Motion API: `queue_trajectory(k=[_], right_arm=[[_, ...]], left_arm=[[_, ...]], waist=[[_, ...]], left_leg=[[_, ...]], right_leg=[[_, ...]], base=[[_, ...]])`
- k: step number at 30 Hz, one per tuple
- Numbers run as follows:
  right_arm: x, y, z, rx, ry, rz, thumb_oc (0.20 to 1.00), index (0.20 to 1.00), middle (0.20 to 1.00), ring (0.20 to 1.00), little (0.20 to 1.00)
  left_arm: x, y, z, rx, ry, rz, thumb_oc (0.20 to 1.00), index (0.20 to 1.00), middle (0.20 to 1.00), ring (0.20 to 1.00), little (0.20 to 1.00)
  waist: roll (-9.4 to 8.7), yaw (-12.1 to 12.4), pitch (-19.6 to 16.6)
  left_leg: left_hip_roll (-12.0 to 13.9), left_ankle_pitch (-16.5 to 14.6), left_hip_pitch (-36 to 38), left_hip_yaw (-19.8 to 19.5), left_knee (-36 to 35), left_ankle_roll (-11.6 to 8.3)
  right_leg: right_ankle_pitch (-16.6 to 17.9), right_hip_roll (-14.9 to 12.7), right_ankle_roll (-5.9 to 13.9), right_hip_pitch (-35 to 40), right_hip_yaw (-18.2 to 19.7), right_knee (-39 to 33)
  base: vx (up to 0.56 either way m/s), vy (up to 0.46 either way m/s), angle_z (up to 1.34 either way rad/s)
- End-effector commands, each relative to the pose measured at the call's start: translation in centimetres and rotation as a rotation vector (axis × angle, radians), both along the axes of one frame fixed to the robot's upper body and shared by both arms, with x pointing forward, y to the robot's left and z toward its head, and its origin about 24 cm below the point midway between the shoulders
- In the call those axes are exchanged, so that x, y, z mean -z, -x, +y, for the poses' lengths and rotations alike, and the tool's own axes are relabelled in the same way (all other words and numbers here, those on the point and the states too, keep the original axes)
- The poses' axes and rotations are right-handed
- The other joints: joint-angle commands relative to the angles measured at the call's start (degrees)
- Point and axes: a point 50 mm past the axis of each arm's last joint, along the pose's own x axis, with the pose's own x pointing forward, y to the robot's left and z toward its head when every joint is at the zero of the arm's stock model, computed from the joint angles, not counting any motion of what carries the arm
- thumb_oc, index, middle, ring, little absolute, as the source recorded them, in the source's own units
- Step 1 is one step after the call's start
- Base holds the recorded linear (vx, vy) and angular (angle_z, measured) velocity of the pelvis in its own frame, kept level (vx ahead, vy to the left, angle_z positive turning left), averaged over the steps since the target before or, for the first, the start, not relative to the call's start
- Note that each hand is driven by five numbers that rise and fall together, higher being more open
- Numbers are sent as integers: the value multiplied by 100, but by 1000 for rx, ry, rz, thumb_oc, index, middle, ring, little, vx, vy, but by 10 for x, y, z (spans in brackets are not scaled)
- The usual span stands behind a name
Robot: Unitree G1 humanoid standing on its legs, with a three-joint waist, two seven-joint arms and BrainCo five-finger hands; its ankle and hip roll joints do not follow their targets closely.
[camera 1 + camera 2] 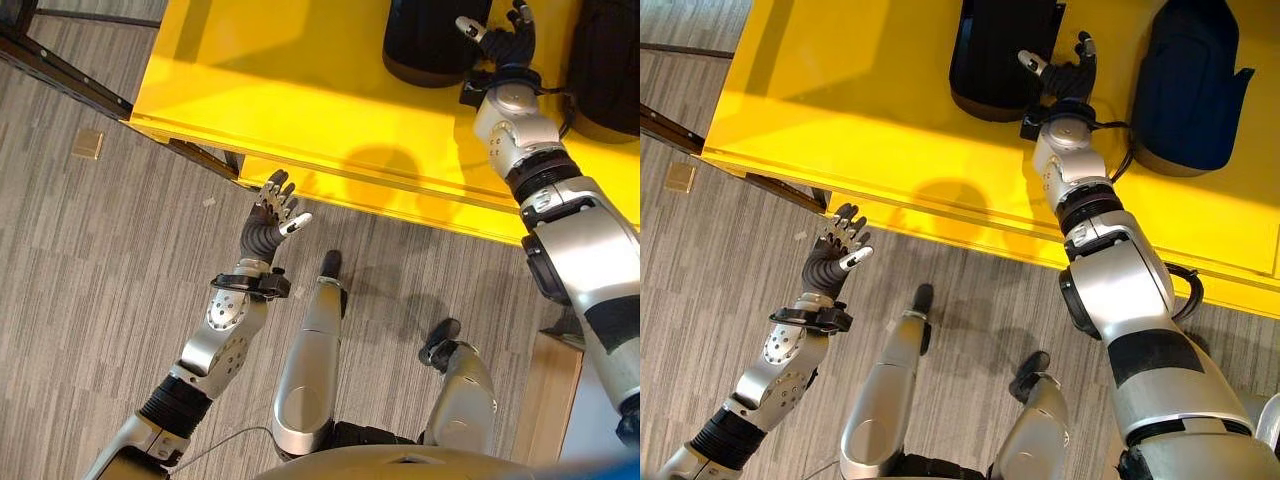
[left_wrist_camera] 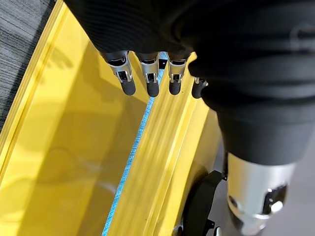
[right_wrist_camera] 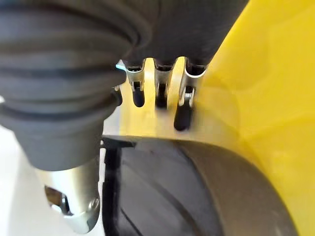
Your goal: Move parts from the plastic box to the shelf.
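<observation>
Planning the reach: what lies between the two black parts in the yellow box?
The right hand, fingers open, over bare yellow box floor between left part and right part, right eye view.

The left hand [image 1: 270, 222] is raised on a bent arm, palm down-ish, its fingers [image 2: 127, 78] straight and slightly spread, with the thumb sticking out to the side. The right arm reaches way out, nearly straight. The right hand [image 1: 1065, 75] is relaxed too, fingers [image 3: 183, 109] loosely extended, thumb apart, nothing between them.
</observation>
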Motion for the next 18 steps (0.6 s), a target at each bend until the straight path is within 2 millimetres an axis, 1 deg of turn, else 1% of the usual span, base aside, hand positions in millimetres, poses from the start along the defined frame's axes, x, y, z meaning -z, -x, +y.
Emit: queue_trajectory(k=[1,4,9,10,11,14,16,17,18], right_arm=[[-12,6,-2,0,27,-99,1000,1000,1000,1000,1000],[-16,7,-4,5,37,-115,1000,1000,1000,1000,1000],[-32,13,0,-3,85,-181,1000,1000,1000,1000,1000],[-32,13,0,-3,85,-180,1000,1000,1000,1000,1000],[-39,15,0,-3,92,-208,1000,1000,1000,1000,1000],[-44,17,2,-14,96,-230,1000,1000,1000,1000,1000],[-50,22,9,-50,107,-284,1000,1000,1000,1000,1000],[-50,22,9,-50,107,-284,1000,1000,1000,1000,1000],[-51,26,14,-80,97,-316,1000,1000,1000,1000,1000]], left_arm=[[-15,-2,7,-19,24,-83,1000,1000,1000,1000,1000],[-15,-2,7,-15,22,-83,1000,1000,1000,1000,1000],[-14,-3,9,-8,3,-76,1000,1000,1000,1000,1000],[-14,-3,9,-8,3,-75,1000,1000,1000,1000,1000],[-15,-3,10,-3,1,-83,1000,1000,1000,1000,1000],[-16,-3,11,-3,-6,-86,1000,1000,1000,1000,1000],[-16,-3,13,-5,-16,-86,1000,1000,1000,1000,1000],[-16,-3,13,-5,-17,-86,1000,1000,1000,1000,1000],[-16,-3,14,-7,-23,-84,1000,1000,1000,1000,1000]], waist=[[-124,95,0],[-129,80,0],[-163,49,-3],[-163,49,-3],[-180,34,-4],[-192,27,-24],[-239,-24,-100],[-239,-24,-99],[-263,-50,-149]], left_leg=[[197,-737,286,223,189,42],[210,-738,338,220,192,41],[234,-711,540,233,126,22],[234,-710,546,234,122,22],[241,-694,625,226,86,11],[261,-671,719,240,32,-2],[301,-631,854,266,-63,-18],[302,-628,862,267,-68,-19],[330,-608,945,280,-139,-33]], right_leg=[[-394,158,-209,80,-2,361],[-411,158,-217,135,2,362],[-412,179,-223,285,22,345],[-411,179,-223,290,22,342],[-407,183,-226,335,29,322],[-400,202,-228,411,30,285],[-371,244,-220,510,30,202],[-368,246,-220,517,28,196],[-345,277,-218,599,19,110]], base=[[-8,-15,-5],[-23,-13,-6],[-20,-14,-4],[-21,-18,-3],[0,0,0],[0,0,0],[-10,-19,-7],[3,-28,-9],[8,-18,-8]])
